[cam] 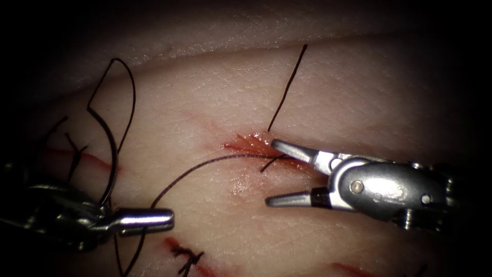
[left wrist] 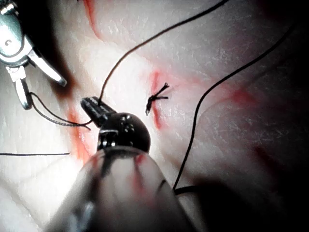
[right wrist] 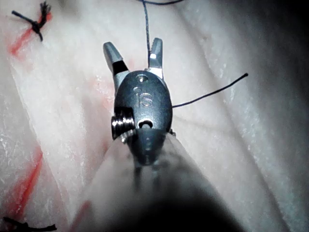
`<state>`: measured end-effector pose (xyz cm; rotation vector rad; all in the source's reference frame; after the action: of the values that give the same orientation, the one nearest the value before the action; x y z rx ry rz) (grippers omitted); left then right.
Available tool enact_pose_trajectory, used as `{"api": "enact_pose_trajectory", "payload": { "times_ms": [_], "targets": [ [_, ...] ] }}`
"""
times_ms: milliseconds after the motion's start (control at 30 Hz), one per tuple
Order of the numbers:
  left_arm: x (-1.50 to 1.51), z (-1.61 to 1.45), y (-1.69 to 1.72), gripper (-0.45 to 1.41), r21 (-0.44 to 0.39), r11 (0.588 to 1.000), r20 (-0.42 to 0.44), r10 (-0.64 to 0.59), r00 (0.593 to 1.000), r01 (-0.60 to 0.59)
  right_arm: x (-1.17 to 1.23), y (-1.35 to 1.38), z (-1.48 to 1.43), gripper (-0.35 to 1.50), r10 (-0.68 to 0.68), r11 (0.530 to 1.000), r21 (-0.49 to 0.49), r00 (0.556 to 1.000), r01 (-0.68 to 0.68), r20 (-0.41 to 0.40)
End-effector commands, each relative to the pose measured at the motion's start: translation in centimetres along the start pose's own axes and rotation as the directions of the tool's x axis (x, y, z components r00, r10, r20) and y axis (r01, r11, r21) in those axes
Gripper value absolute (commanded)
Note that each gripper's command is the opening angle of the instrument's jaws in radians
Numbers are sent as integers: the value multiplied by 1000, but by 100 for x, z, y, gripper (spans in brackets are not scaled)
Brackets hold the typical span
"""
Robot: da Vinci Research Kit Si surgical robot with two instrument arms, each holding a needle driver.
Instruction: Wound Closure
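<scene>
While my right end effector [cam: 269,173] stands spread over the cut [cam: 256,149] in the tissue [cam: 359,92], one jaw on each side, it holds nothing, so the thread [cam: 205,165] lying across the cut is free to be taken. My left end effector [cam: 166,219], left of the cut, is pressed together on that thread, holding the strand off the tissue. Needle: curved, just above my left end effector, with thread running from its upper end. Knotted stitch [cam: 187,256]: on a lower cut
</scene>
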<state>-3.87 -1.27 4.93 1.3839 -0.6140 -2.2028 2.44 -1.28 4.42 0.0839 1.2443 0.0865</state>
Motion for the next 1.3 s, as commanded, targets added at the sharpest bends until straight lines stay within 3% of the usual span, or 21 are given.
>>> {"api": "enact_pose_trajectory", "payload": {
  "times_ms": [33, 300, 367, 400, 433, 467, 567, 700, 867, 1033, 1167, 1300],
  "targets": [
    [-3, 7, -3, -45, 6, 1000, 0, -1, 1000, 1, 2, 10, -3, 147, 3, 1000, 3, 1000, -3, -3],
    [-4, 3, -8, -45, 10, 1000, 11, 7, 1000, -7, 5, 25, -34, 147, 23, 1000, 13, 1000, -23, -14],
    [-1, 4, -7, -45, 10, 1000, 15, 13, 1000, -13, 8, 39, -40, 126, 40, 999, 13, 999, -40, -19],
    [0, 5, -7, -45, 10, 1000, 17, 13, 1000, -13, 10, 44, -40, 108, 27, 1000, 11, 999, -27, -20],
    [1, 6, -6, -45, 10, 1000, 20, 24, 1000, -25, 14, 56, -36, 4, 18, 1000, 13, 999, -17, -34],
    [1, 6, -6, -45, 10, 1000, 20, 24, 999, -24, 16, 62, -33, -35, 24, 999, 25, 999, -22, -48],
    [2, 5, -6, -45, 9, 1000, 21, 24, 999, -24, 15, 90, -8, -35, 20, 1000, 5, 999, -20, -47],
    [1, 5, -7, -45, 9, 1000, 22, 29, 999, -29, -3, 97, 39, -35, -6, 998, 65, 999, 8, -45],
    [-2, 4, -14, -45, 8, 1000, 25, 26, 999, -26, -29, 82, 78, -35, -6, 993, 115, 999, 10, -34],
    [-8, 3, -24, -45, 9, 1000, 18, 16, 1000, -16, -47, 67, 89, -35, 19, 988, 156, 999, -11, -45],
    [-24, 17, -38, -45, 20, 1000, 27, 2, 1000, -2, -62, 43, 98, -35, 72, 970, 238, 994, -50, -83],
    [-44, 46, -36, -45, 35, 999, 55, 3, 998, -5, -61, 27, 102, -35, 97, 960, 273, 985, -56, -140]
  ]
}}
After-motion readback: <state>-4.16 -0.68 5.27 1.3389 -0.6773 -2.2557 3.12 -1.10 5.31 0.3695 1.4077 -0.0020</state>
